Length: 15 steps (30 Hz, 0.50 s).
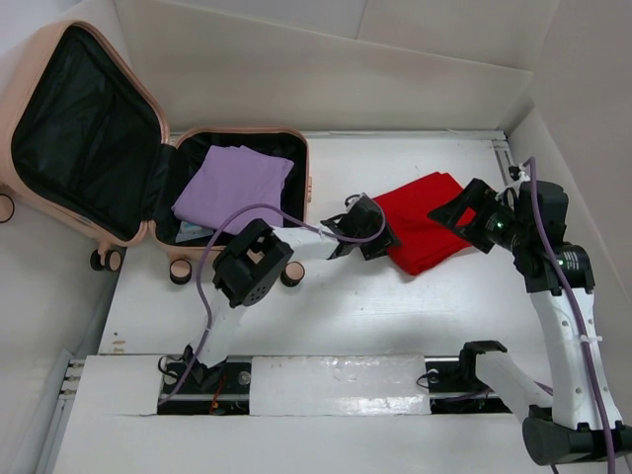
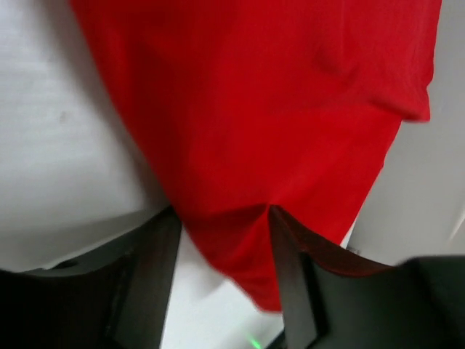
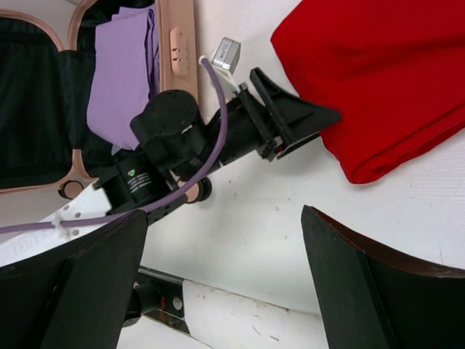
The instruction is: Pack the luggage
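Note:
The luggage [image 1: 79,138], a peach-pink suitcase with black lining, lies open at the far left. A folded purple cloth [image 1: 235,183] rests in its lower half. A folded red cloth [image 1: 425,222] lies on the table to the right of centre. My left gripper [image 1: 380,232] is open at the red cloth's left edge. In the left wrist view, a corner of the cloth [image 2: 276,109] lies between its spread fingers [image 2: 290,276]. My right gripper [image 1: 456,219] is open and empty over the cloth's right part. In the right wrist view its fingers [image 3: 349,276] frame bare table.
The right wrist view shows the suitcase rim [image 3: 178,43], the purple cloth [image 3: 120,73], the left arm's gripper [image 3: 312,120] and the red cloth [image 3: 378,73]. White walls enclose the table at the back and right. The suitcase wheels [image 1: 180,274] stand beside the left arm.

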Each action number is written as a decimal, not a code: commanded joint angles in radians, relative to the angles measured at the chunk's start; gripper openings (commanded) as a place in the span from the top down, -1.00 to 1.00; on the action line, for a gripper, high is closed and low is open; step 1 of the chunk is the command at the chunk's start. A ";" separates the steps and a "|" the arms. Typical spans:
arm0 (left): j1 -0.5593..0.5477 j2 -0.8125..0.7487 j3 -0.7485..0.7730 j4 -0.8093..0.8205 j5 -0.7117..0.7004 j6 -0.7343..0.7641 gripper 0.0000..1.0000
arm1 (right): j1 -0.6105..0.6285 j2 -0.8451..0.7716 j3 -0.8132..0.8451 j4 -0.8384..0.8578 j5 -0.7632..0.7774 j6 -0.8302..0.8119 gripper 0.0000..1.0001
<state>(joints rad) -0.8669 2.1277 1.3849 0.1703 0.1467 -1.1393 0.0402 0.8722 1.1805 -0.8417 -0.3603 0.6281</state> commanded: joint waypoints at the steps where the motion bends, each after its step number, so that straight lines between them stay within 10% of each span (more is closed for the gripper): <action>1: 0.006 0.076 0.071 0.000 -0.067 -0.040 0.07 | 0.012 -0.007 0.014 0.061 -0.011 -0.013 -0.85; 4: 0.016 0.123 0.127 0.000 -0.097 -0.050 0.21 | 0.012 -0.016 0.027 0.052 -0.020 -0.013 -0.85; 9: 0.046 0.132 0.273 -0.001 -0.107 0.038 1.00 | 0.021 -0.035 0.086 0.043 -0.020 -0.013 -0.85; 15: 0.055 0.041 0.564 -0.120 -0.121 0.229 1.00 | 0.021 -0.035 0.146 0.043 -0.020 -0.004 -0.85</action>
<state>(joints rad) -0.8261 2.2845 1.8000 0.0341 0.0742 -1.0286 0.0540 0.8505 1.2667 -0.8371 -0.3676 0.6254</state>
